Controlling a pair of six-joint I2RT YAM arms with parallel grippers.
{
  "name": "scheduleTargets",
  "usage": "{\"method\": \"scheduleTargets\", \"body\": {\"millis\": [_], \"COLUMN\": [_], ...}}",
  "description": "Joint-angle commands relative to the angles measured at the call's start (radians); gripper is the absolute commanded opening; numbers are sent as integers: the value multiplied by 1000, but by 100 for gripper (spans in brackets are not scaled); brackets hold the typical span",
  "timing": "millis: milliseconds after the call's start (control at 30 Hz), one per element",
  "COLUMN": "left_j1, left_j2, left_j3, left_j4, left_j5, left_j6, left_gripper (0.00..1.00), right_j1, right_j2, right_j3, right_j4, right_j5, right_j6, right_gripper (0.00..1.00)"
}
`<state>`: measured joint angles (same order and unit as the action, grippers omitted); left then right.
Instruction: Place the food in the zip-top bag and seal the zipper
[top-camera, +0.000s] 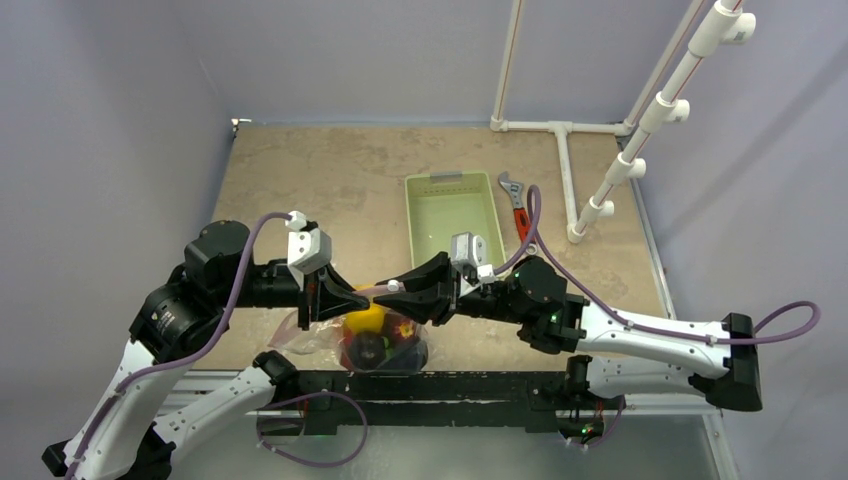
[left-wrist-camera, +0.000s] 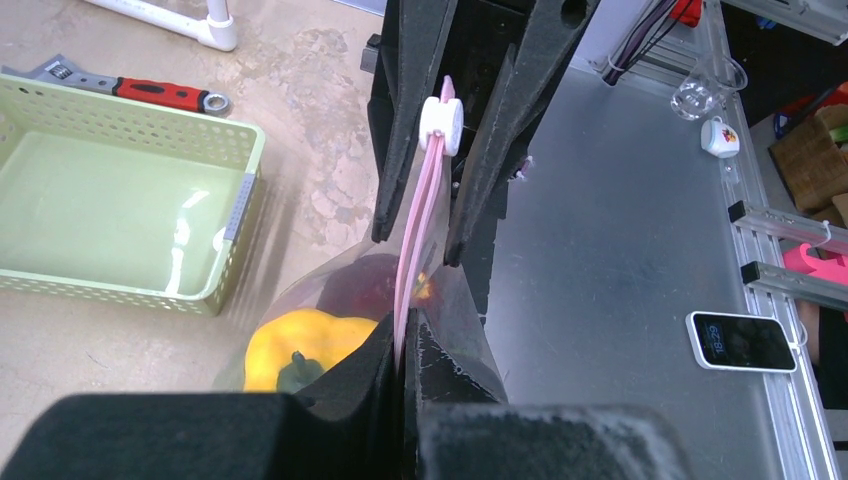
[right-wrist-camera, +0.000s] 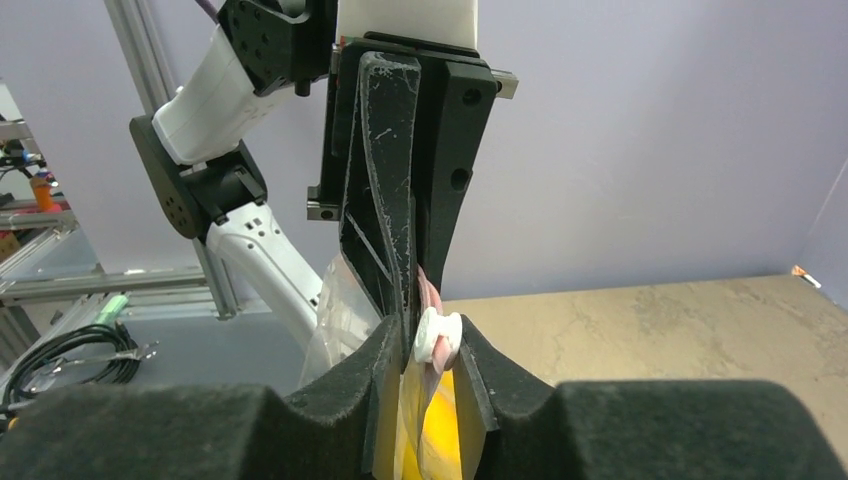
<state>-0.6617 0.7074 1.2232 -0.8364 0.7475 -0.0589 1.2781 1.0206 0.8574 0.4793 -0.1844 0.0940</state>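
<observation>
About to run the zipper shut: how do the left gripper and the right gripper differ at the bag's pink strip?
The left gripper is shut, while the right gripper has its jaws partly apart. The left gripper clamps the bare zipper, while the right gripper straddles the white slider; whether it pinches it I cannot tell. Both face each other along the zipper, above the bag.

I work in a robotics lab, inside a test cell. Plain lilac walls (top-camera: 100, 100) box in my table (top-camera: 300, 180). A white pipe frame (top-camera: 566, 170) stands at its far corner, and bare aluminium rails (right-wrist-camera: 147, 70) rise beside me. Past the table edge lies a steel bench (left-wrist-camera: 600, 250) with a phone (left-wrist-camera: 742, 340), a mug (left-wrist-camera: 719, 137) and a glass (left-wrist-camera: 697, 95). Loose black cables (right-wrist-camera: 70, 355) coil nearby.
</observation>
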Motion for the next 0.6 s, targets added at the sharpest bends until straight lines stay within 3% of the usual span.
{"method": "scheduleTargets", "body": {"millis": [0, 133, 333, 567], "left_j1": [1, 1, 1, 1], "left_j2": [-6, -9, -14, -15], "left_j3": [45, 47, 57, 61], "left_j4": [63, 65, 65, 72], "left_j5": [24, 25, 22, 23], "left_j6": [4, 5, 3, 0], "left_gripper": [0, 0, 0, 0], "right_j1": [4, 3, 3, 3], "right_j2": [13, 24, 24, 16], "right_j3": [-6, -4, -14, -43], "right_j4": [86, 91, 100, 142], "right_j5": [-28, -36, -42, -44], "right_j6": [13, 13, 26, 51], "right_gripper": [24, 19, 32, 33]}}
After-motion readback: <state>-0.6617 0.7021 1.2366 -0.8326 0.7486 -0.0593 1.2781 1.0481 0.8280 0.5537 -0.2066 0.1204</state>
